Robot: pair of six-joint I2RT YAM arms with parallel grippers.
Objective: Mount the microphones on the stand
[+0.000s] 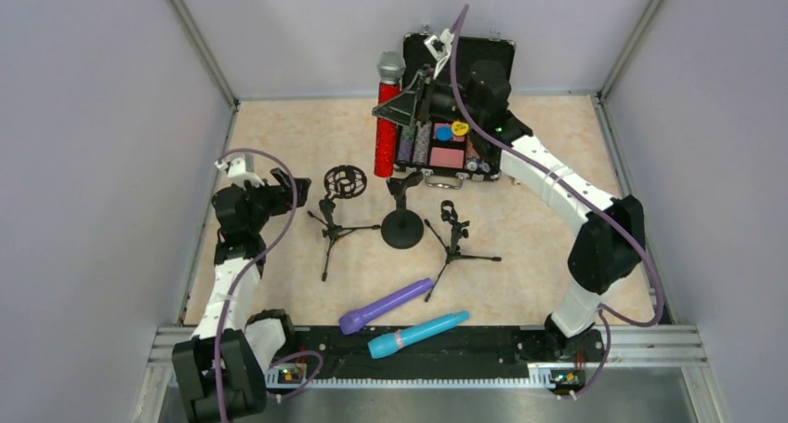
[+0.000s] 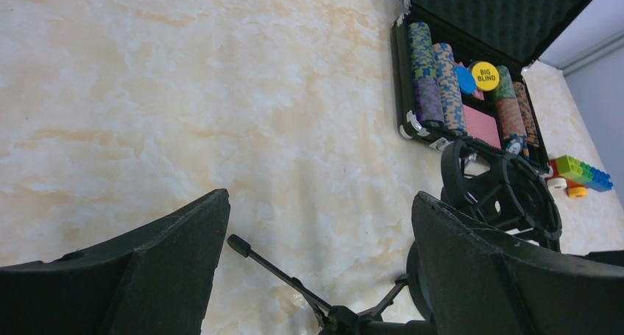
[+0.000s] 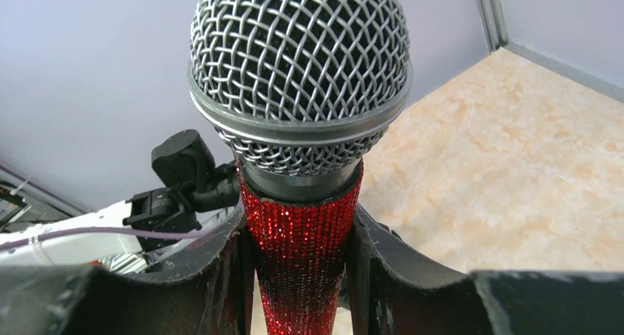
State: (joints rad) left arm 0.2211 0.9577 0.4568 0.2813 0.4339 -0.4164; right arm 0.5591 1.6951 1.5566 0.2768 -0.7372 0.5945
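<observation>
My right gripper [image 1: 395, 107] is shut on the glittery red microphone [image 1: 387, 125] and holds it upright, silver mesh head up, above the table left of the open case. In the right wrist view the red body [image 3: 302, 239] sits clamped between both fingers. Three black stands sit mid-table: a tripod with a ring shock mount [image 1: 344, 183], a round-base stand [image 1: 402, 228] and a small tripod with a clip [image 1: 453, 232]. The purple microphone [image 1: 386, 305] and the turquoise one with a pink band [image 1: 418, 334] lie near the front edge. My left gripper [image 1: 283, 189] is open, left of the ring mount [image 2: 504, 191].
An open black case of poker chips [image 1: 446, 144] stands at the back, also in the left wrist view [image 2: 460, 92]. A toy block piece [image 2: 581, 174] lies to its right. Walls close the table on three sides; a metal rail [image 1: 650, 335] runs along the front.
</observation>
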